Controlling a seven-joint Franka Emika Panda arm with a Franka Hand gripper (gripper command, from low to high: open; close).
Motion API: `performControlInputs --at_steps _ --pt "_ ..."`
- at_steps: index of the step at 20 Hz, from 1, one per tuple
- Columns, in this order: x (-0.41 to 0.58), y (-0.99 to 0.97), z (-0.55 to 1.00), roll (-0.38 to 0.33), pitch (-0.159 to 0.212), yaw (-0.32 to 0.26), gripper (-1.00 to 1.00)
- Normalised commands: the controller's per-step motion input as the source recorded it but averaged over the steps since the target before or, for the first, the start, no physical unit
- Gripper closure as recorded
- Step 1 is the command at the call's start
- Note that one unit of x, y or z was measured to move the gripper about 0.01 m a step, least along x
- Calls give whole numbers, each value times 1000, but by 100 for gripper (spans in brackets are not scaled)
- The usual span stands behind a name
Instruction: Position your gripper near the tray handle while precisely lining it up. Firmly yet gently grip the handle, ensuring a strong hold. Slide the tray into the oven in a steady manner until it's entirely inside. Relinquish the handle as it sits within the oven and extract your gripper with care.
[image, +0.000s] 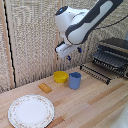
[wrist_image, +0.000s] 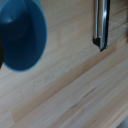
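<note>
My gripper (image: 73, 53) hangs in the air above the table, over the blue cup and to the exterior view's left of the oven (image: 114, 56). Its two blue tips stand apart and hold nothing. The tray (image: 96, 71), a dark wire rack, sticks out of the oven's front over the wooden table. The tray handle (image: 92, 74) is the thin bar along its front edge, and the gripper is well above and apart from it. In the wrist view the handle (wrist_image: 101, 24) shows as a dark and silver bar. My fingers do not show there.
A blue cup (image: 75, 80) (wrist_image: 20, 35) stands on the table just left of the tray's front in the exterior view. A yellow bowl (image: 61, 76), an orange block (image: 45, 88) and a round patterned plate (image: 31, 111) lie further left. A woven screen stands behind.
</note>
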Motion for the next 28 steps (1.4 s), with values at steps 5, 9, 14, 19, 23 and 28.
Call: performControlInputs --at_steps 5,9,14,19,23,28 --pt "0 -462 -143 -306 -1 106 -100" --pt "0 -486 -209 -306 3 99 -100" --pt "1 -525 -212 -294 9 91 -100" --pt "7 -614 -187 -241 37 86 -100" --pt "2 -643 -98 -177 51 110 -100" --pt "27 -675 -121 -136 62 125 -100"
